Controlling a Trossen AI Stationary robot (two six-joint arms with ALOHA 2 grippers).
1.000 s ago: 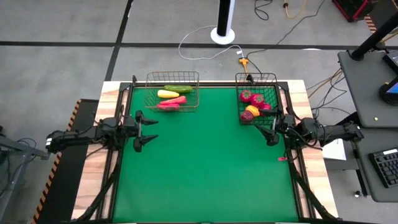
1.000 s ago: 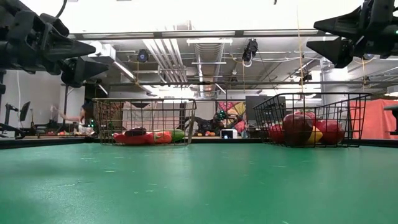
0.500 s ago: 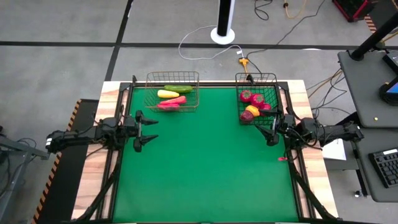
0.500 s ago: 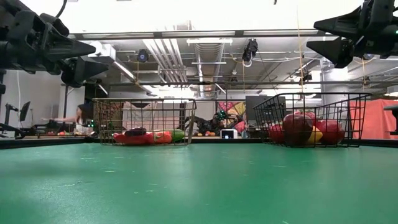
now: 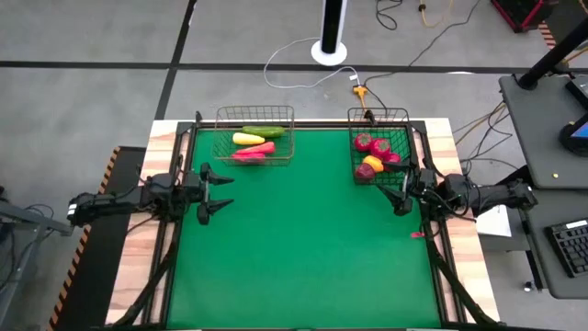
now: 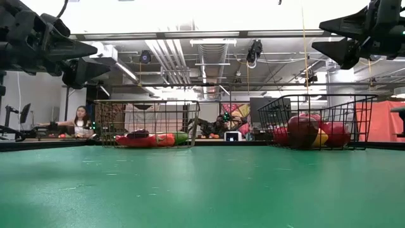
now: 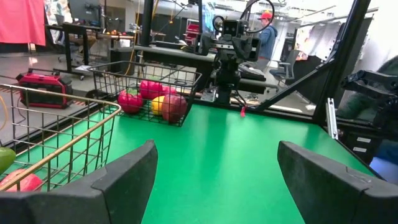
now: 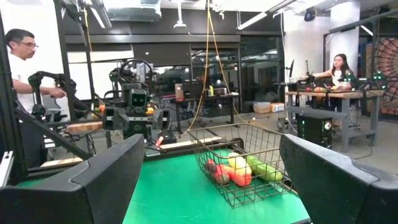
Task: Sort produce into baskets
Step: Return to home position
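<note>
So the table (image 5: 303,248) has two wire baskets along its far edge. The left basket (image 5: 219,129) holds the cucumber (image 5: 264,131) and chilies (image 5: 254,150), the right basket (image 5: 378,110) holds round fruits (image 5: 365,142) plus a lemon (image 5: 372,164).

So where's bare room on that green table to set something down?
The green mat is bare across its middle, between the left gripper and right gripper, and on to the front edge. Crowded: the far corners, with tan basket and black basket.
</note>
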